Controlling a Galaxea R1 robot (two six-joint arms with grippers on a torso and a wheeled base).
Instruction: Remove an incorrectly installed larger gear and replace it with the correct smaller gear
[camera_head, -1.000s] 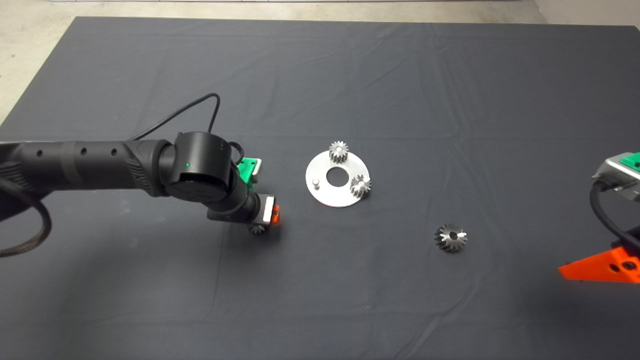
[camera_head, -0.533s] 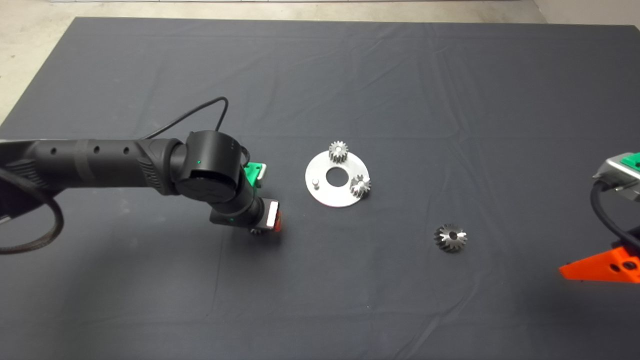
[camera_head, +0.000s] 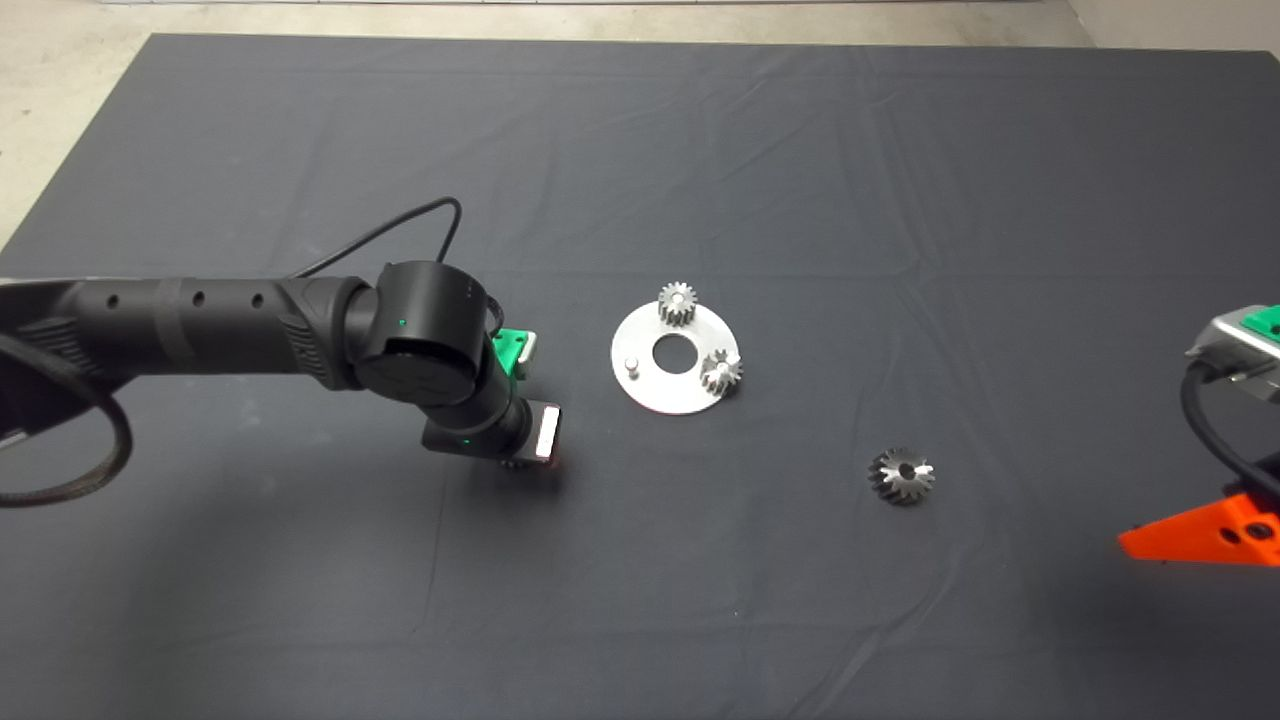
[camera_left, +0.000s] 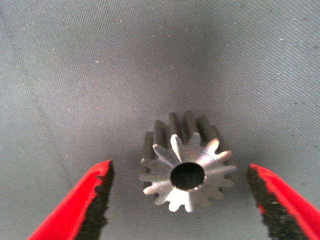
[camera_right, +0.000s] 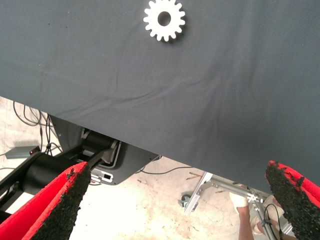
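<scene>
**Smaller gear framed by the left fingers, not yet gripped**

Smaller gear (camera_left: 186, 162) lies flat on the dark mat, left of the silver disc, and the left gripper (camera_left: 182, 202) now stands almost straight over it. Over the last second the left arm has slid a little to the right and dropped, so that in the head view the red fingertips have gone under the wrist and only a sliver of the gear (camera_head: 515, 464) shows beneath it. That reads as the end of the approach: the pick of the replacement gear looks about to begin, with the closing still to come.

The left fingers (camera_left: 82, 210) are spread wide, one on each side of the gear, with bare mat between each black pad and the teeth. They touch nothing and hold nothing.

Further right, the larger gear (camera_head: 901, 475) sits alone on the mat, well apart from the disc, so the removal half of the job appears done. At the near right edge the right gripper (camera_head: 1200, 530) waits; its fingers (camera_right: 55, 205) are wide apart and empty.

Beyond these, the silver disc (camera_head: 672, 385) carries two small gears (camera_head: 677, 303), (camera_head: 720, 372) and one bare peg (camera_head: 631, 365) on its left side, probably the seat for the replacement.
</scene>
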